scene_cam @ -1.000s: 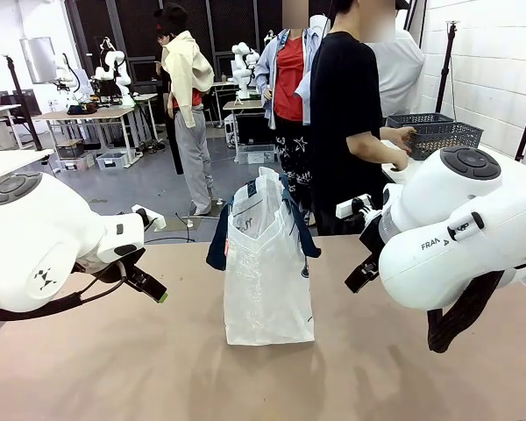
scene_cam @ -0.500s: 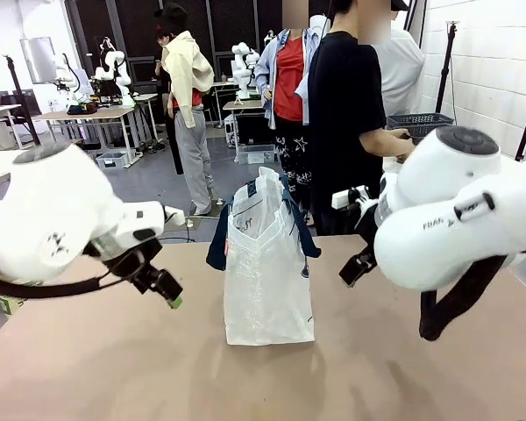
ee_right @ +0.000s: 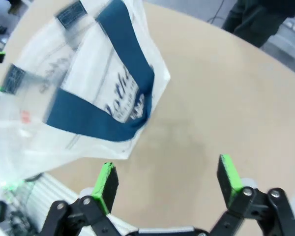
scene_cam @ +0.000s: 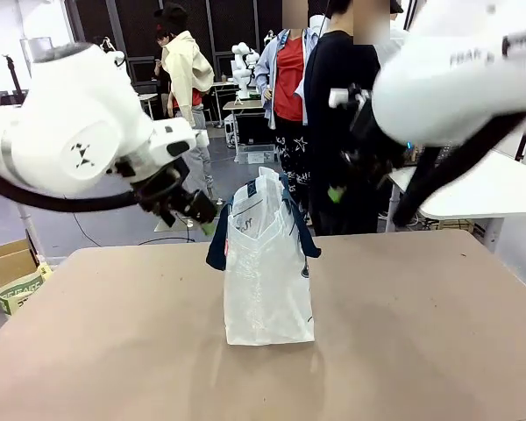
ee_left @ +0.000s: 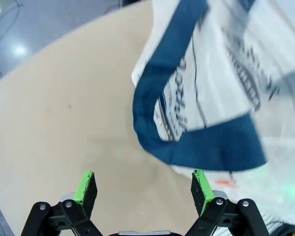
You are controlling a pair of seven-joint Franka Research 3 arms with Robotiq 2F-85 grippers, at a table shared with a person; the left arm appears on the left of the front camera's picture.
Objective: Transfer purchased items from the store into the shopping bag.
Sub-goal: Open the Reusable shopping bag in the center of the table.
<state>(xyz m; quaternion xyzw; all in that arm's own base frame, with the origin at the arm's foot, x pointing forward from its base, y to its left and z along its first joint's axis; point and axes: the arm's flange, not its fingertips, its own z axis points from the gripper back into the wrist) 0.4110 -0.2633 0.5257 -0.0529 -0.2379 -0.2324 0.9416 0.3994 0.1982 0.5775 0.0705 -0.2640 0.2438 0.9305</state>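
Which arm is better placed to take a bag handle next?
Left, probably. The left gripper is open, just short of the bag's blue handle loop and nearly lined up with it. The right gripper, also open, has its strap farther ahead and off to one side, bare table between.

A lab or workshop hall: white worktable point(scene_cam: 500, 189), bare grey floor point(scene_cam: 114, 224), cardboard box point(scene_cam: 4, 260).

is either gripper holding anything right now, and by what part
Nothing is held: the left gripper and the right gripper are both open and empty, near the shopping bag but not touching it.
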